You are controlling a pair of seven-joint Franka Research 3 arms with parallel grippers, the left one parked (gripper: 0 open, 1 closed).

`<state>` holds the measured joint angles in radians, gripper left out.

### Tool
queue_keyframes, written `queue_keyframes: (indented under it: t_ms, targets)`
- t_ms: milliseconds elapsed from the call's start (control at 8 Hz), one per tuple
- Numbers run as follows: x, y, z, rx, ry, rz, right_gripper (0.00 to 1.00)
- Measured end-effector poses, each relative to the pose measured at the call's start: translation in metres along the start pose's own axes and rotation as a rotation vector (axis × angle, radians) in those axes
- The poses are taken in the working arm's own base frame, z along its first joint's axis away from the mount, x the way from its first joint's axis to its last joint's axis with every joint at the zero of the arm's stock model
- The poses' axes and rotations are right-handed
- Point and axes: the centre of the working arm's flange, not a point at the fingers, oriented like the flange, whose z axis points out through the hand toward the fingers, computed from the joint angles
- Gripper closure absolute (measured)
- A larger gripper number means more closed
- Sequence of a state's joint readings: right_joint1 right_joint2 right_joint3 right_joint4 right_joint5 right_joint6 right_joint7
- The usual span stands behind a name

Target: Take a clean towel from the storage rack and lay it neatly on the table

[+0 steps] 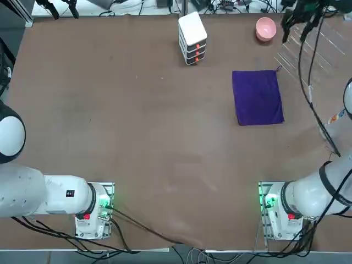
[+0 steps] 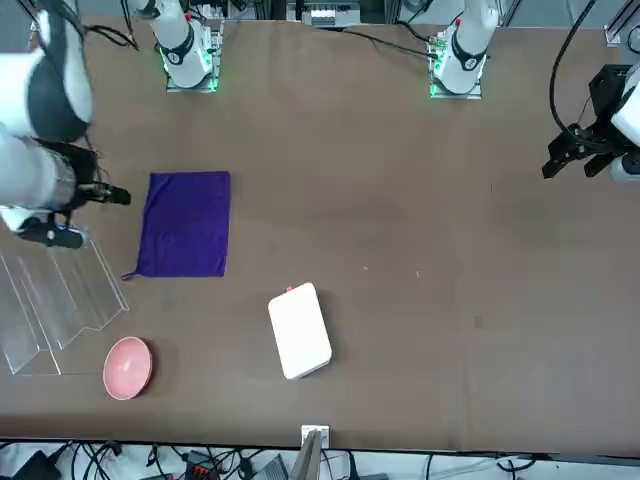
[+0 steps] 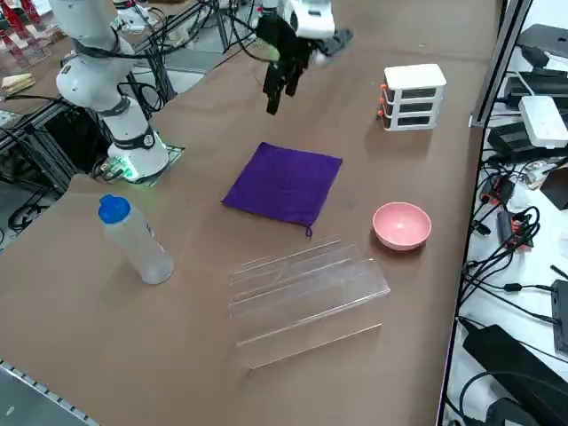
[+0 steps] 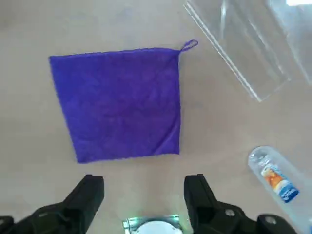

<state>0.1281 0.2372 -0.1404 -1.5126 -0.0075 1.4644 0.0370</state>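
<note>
Towel (image 4: 117,102) of soft deep purple cloth lying flat and square on the matte brown bench (image 1: 137,137), clear acrylic storage rack (image 3: 306,288) sitting nearby, right gripper (image 4: 144,187) hovering above with fingers (image 4: 90,190) released, holding nothing.

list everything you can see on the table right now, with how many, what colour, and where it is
towel: one, deep purple, spread flat on the table, between the rack and the white box
storage rack: one, clear acrylic, near the table's right edge, empty
bowl: one, pink, far side, beside the rack
drawer box: one, white with orange marks, far middle
bottle: one, clear with blue cap, upright by the right arm's base
table: one, brown
right gripper: one, black, open, empty, raised above the table just off the towel's edge
</note>
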Motion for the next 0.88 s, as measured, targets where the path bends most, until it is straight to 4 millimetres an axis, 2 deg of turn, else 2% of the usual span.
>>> queue_keyframes:
  t_ms: [250,500,625,875]
  targets:
    - [-0.012,0.013,-0.048,0.035,0.082,-0.042,0.0]
    - [-0.046,0.016,-0.088,0.045,0.154,-0.055,0.0]
    - [-0.063,0.017,-0.093,0.053,0.183,-0.061,0.0]
    - [-0.08,0.014,-0.087,0.052,0.213,-0.072,0.0]
